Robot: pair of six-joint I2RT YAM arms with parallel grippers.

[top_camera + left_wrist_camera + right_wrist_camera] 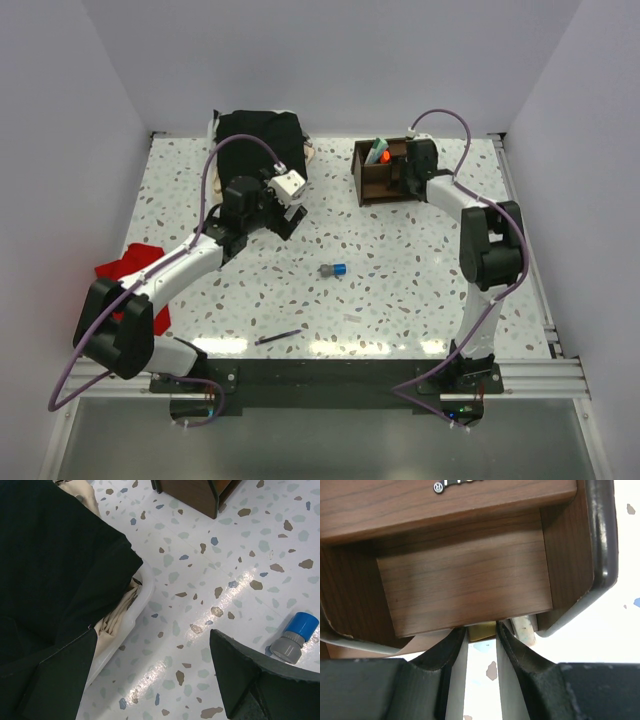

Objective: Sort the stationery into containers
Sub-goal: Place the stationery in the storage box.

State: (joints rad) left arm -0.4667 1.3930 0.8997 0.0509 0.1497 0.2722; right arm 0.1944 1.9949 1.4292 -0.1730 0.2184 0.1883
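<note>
The right claw is nearly closed, its two fingertips pinching a small tan eraser that spans the narrow gap between them. The tips sit right at the lower edge of the wooden organiser, facing one of its open compartments. A pale object just beside the right-hand finger is too hidden to identify. From above, this claw reaches into the organiser's right half at the far side of the table. An orange-capped marker stands in a compartment at its left end.

The left claw is spread as wide as it goes and holds nothing; only bare speckled table shows between its fingers. A blue-grey sharpener lies on its side just beside one finger, not touching it. A black cloth lies next to the other finger, with cream fabric showing beneath its edge. Nearer the arm bases, a black pen lies on the table, and a red cloth lies at the left edge.
</note>
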